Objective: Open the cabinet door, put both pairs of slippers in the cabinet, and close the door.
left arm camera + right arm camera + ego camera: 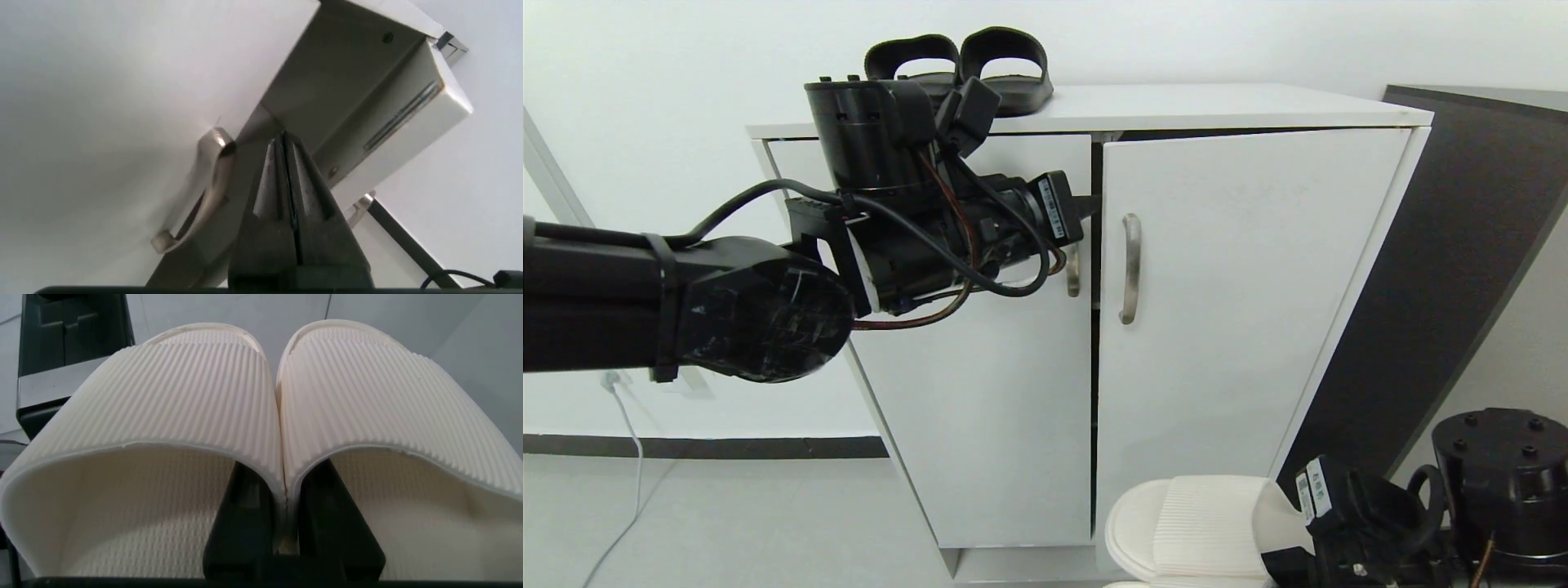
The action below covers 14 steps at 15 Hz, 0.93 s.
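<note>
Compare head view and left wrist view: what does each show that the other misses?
Head view only: the black slippers on top of the cabinet, and the white slippers held by the right gripper low beside the cabinet.
Left wrist view only: the left gripper close up, jaws pressed shut, tip at the gap between the doors.
Both: the white cabinet doors, the metal door handles, and the left gripper at the seam.
</note>
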Tool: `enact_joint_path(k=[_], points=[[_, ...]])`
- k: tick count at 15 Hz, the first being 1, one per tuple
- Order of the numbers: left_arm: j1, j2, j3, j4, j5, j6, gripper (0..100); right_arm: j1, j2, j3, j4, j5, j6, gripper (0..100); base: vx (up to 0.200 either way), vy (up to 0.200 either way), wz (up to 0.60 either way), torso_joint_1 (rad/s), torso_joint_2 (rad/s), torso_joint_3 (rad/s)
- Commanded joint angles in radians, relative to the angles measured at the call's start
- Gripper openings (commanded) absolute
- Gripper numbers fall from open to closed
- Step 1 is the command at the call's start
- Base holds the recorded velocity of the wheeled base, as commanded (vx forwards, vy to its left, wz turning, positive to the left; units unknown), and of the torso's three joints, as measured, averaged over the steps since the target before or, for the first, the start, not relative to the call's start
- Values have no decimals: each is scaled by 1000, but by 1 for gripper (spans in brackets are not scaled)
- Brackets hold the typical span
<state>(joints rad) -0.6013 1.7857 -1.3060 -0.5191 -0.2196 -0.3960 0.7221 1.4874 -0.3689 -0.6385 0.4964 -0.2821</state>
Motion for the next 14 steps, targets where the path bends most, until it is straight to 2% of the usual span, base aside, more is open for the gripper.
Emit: enact_joint_path(k=[1,4,8,10,12,14], points=[[-2,3,-1,-1,0,-1,0,3,2,5,0,1,0,0,0,0,0,0,0,0],[-11,6,-1,-2,0,-1,0,10,1,12,0,1,0,0,0,0,0,0,0,0],[-60,17,10,-41,0,-6,0,82,-19,53,2,2,0,0,-200,0,0,2,-1,2],[-127,12,68,-76,0,-17,0,135,-46,74,3,2,0,0,-200,0,0,-2,5,2],[-218,12,143,-170,0,-17,0,175,-52,90,2,2,0,0,-200,0,0,0,5,-2],[-270,18,180,-245,0,-18,0,189,-52,91,2,2,-2,0,-100,0,0,4,1,1]])
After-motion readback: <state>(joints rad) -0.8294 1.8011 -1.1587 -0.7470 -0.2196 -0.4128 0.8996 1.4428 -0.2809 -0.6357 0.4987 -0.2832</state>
